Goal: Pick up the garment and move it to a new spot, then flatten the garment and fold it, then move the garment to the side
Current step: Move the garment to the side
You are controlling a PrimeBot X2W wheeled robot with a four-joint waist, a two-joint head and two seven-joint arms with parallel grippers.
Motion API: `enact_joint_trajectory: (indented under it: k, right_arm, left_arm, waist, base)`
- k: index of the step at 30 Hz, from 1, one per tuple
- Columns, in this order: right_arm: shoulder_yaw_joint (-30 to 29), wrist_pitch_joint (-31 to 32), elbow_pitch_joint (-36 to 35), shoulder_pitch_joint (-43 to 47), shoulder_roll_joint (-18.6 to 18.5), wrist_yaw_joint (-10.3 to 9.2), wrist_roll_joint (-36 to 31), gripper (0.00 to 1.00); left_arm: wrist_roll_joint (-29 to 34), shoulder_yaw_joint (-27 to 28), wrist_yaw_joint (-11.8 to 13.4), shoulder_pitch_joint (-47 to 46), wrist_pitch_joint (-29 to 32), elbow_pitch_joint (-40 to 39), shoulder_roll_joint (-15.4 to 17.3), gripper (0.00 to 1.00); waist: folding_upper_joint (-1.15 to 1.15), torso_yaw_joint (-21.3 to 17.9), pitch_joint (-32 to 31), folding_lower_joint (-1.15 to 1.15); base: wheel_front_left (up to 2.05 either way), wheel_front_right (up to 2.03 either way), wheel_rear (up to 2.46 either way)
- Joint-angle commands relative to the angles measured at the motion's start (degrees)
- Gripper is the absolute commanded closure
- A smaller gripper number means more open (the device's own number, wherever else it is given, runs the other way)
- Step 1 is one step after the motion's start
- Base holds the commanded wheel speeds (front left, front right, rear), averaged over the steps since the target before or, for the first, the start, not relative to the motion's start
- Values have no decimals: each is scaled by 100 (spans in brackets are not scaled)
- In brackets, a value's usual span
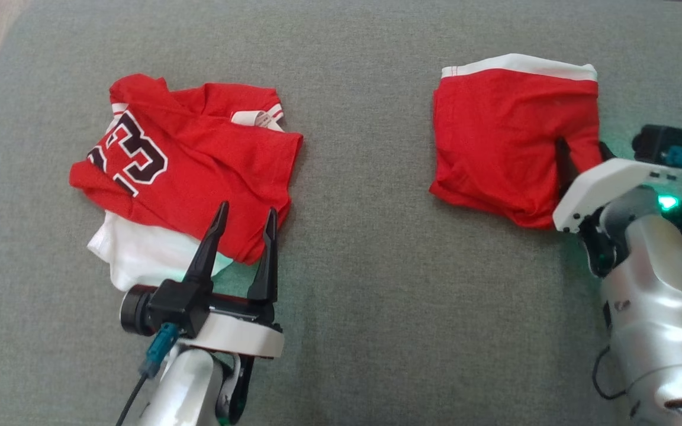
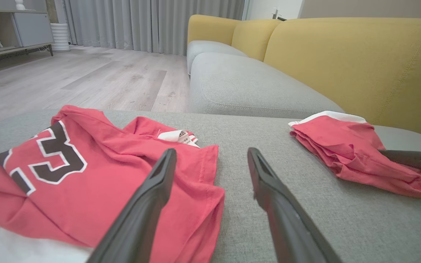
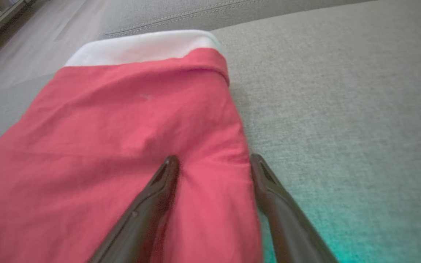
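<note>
The garment (image 1: 507, 136) is a red cloth folded into a compact, nearly square packet. It has a white band (image 1: 518, 64) along one edge, and soft creases gather at its near right corner. It lies on the right half of the grey upholstered surface (image 1: 364, 266). Well apart from it, on the left, a crumpled red jersey (image 1: 199, 160) with a dark number outlined in white sits over a white cloth (image 1: 140, 254).

We see the white band turned away from the robot and running left to right, with the stacked fold layers showing along the packet's left side. The packet is about as wide as it is deep, so we cannot name a clear long axis.

The right gripper (image 3: 213, 160) is spread and sits low at the near right corner, its two fingers straddling a strip of the garment's right edge with the cloth filling the space between them. The left gripper (image 1: 247, 210) is spread as well, over the near right edge of the jersey
</note>
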Motion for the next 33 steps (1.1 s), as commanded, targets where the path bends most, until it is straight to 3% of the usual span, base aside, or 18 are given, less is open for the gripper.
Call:
enact_joint_trajectory:
  k: [1, 7, 12, 16, 21, 22, 25, 28, 33]
  right_arm:
    - [247, 96, 78, 9, 85, 39, -52, 100]
    - [803, -67, 275, -95, -119, 39, -44, 100]
    - [1418, -120, 123, -168, -608, 39, -35, 100]
    - [2045, 11, -124, -159, -1295, 39, -26, 100]
    - [2634, 221, -338, -93, -2432, 39, -81, 100]
    - [2634, 221, -338, -93, -2432, 39, -81, 100]
    - [2757, 280, -311, -36, -3061, 39, -151, 100]
    - [2650, 294, -221, -32, -3450, 39, -95, 100]
    - [2310, 177, -90, -92, -3734, 39, -89, 100]
  left_arm:
    - [-36, 152, 33, -205, -54, -145, 43, 0]
    - [5, 225, 59, -141, -54, -92, 43, 0]
    - [18, 294, 73, -53, -54, -130, 43, 0]
    - [18, 351, 85, -24, -54, -197, 43, 0]
    - [37, 390, 59, -90, -54, -281, 43, 0]
    - [37, 390, 59, -90, -54, -281, 43, 0]
    - [49, 403, 29, -151, -54, -294, 43, 0]
    - [69, 438, 9, -207, -54, -299, 43, 0]
    - [103, 507, -27, -276, -54, -305, 43, 0]
  waist:
    - [0, -5, -17, 0]
    - [0, -140, -206, 0]
    - [0, -337, -350, 0]
    - [0, -457, -325, 0]
    - [0, -486, -141, 0]
    - [0, -486, -141, 0]
    - [0, -440, -12, 0]
    - [0, -391, 106, 0]
    - [0, -337, 260, 0]
  base:
    - [0, 0, 0]
    - [0, 0, 0]
    - [0, 0, 0]
    - [0, 0, 0]
    - [0, 0, 0]
    - [0, 0, 0]
    - [0, 0, 0]
    - [0, 0, 0]
    - [0, 0, 0]
